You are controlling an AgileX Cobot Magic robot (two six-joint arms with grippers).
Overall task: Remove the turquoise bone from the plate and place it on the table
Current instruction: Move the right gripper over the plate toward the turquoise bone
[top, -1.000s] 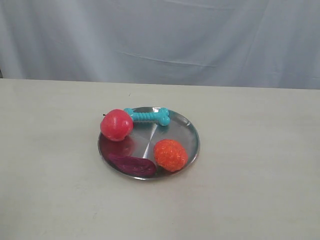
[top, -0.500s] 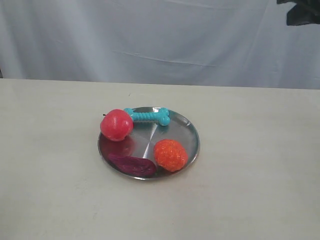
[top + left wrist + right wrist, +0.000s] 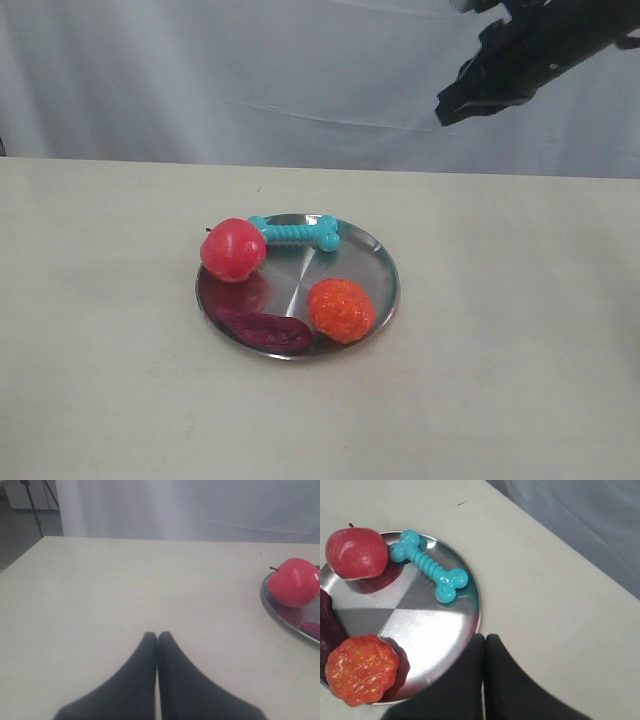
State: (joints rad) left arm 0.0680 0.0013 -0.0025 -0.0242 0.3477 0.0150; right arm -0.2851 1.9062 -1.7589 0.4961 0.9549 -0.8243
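Right hand (image 3: 447,108) is up in the air near the top right of the exterior view, in front of the grey cloth backdrop (image 3: 250,70), well apart from everything on the counter (image 3: 500,380). From its wrist cam the two dark fingers (image 3: 470,680) are pressed flat against each other with nothing between them, so it's closed, empty and touching nothing.

Left hand (image 3: 156,636) is the same deal: fingertips meet, no gap, nothing held. It sits over bare counter off to the side of the plate (image 3: 290,282), with only a bit of rim and the apple showing at the edge of its view. It's held up in the air, not resting on the counter.

The turquoise bone (image 3: 295,232) is lying flat on the plate, along the far rim in the exterior view. One knobbed end is right beside the red apple (image 3: 233,249), and I can't tell if they actually touch. The other end points toward the right side of the rim.

Also on the plate: an orange bumpy ball (image 3: 341,309) at the near right, and a dark purple flat thing (image 3: 262,328) along the near-left rim.
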